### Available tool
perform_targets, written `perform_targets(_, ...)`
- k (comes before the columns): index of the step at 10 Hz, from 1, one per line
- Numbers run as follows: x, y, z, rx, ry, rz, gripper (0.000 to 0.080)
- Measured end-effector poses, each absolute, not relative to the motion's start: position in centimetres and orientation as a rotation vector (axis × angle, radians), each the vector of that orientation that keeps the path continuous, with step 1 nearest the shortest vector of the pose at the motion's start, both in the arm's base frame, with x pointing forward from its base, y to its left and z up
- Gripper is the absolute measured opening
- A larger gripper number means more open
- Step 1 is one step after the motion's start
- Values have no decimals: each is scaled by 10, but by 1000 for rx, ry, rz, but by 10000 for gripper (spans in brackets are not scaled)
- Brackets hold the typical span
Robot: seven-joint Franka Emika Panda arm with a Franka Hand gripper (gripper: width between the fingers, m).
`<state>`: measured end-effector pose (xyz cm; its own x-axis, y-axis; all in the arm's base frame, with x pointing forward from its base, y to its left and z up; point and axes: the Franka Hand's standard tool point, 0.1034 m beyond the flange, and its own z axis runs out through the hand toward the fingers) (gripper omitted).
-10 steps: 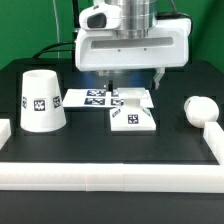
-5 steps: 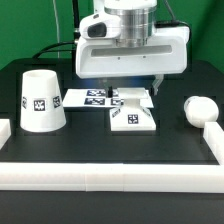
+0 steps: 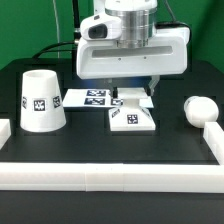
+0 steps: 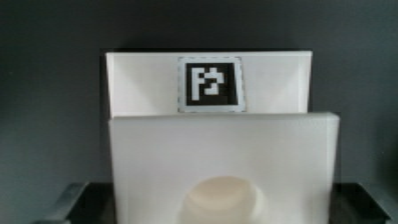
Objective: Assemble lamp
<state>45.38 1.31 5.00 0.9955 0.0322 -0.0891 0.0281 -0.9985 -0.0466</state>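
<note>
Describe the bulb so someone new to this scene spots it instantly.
On the black table, look to the exterior view's right. The bulb lies there beside the white rail. It is the only small rounded piece: the shade on the opposite side is a tall tapered bucket, and the base in the middle is a square block with a neck.

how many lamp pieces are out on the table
3: the shade at the exterior view's left, the base in the middle, the bulb at the exterior view's right. No others show.
</note>
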Motion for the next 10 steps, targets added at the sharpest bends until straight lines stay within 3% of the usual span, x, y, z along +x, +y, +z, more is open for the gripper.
perform_targets(7,454,13,50,-3093,-48,139,534)
perform_targets(10,491,15,51,-3083,-28,103,534)
